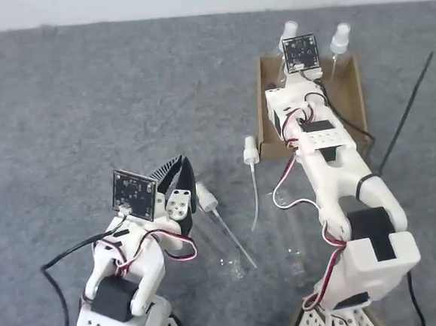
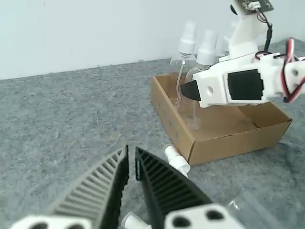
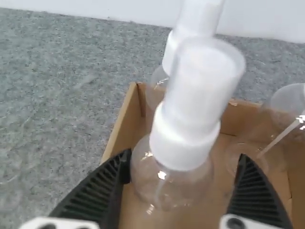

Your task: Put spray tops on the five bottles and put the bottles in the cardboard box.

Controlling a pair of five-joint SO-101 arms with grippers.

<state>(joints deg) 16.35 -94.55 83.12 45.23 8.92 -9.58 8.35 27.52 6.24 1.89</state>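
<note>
The right gripper [image 3: 184, 157] hangs over the cardboard box [image 3: 125, 119] with its jaws spread wide. Between them stands a front bottle [image 3: 167, 188]. One black finger [image 3: 102, 191] lies right against the bottle's shoulder; the other sits apart from it with box floor showing in the gap. The bottle is clear, round-shouldered plastic, upright and capped by a white spray top [image 3: 195, 109] with a stepped collar and a wider cylindrical head. Just behind it, against the box's far corner, stands a rear bottle [image 3: 155, 90] of the same kind, also capped. A third bottle [image 3: 286, 100] stands to the side, its thin dip tube visible through the clear wall.

The left gripper [image 2: 132, 157] hovers over the grey table cover [image 2: 71, 114], short of the box. Its ribbed fingers [image 2: 162, 186] are almost pressed together, with only a thin slit between them and nothing in it.

In the high view, one loose spray top [image 1: 207, 201] lies just beside this gripper, its long tube trailing across the cover. A second loose spray top [image 1: 250, 151] rests close to the box's near wall, its tube curving away from the box. A bare bottle [image 1: 290, 240], faint against the grey, lies on its side beside the right arm.
</note>
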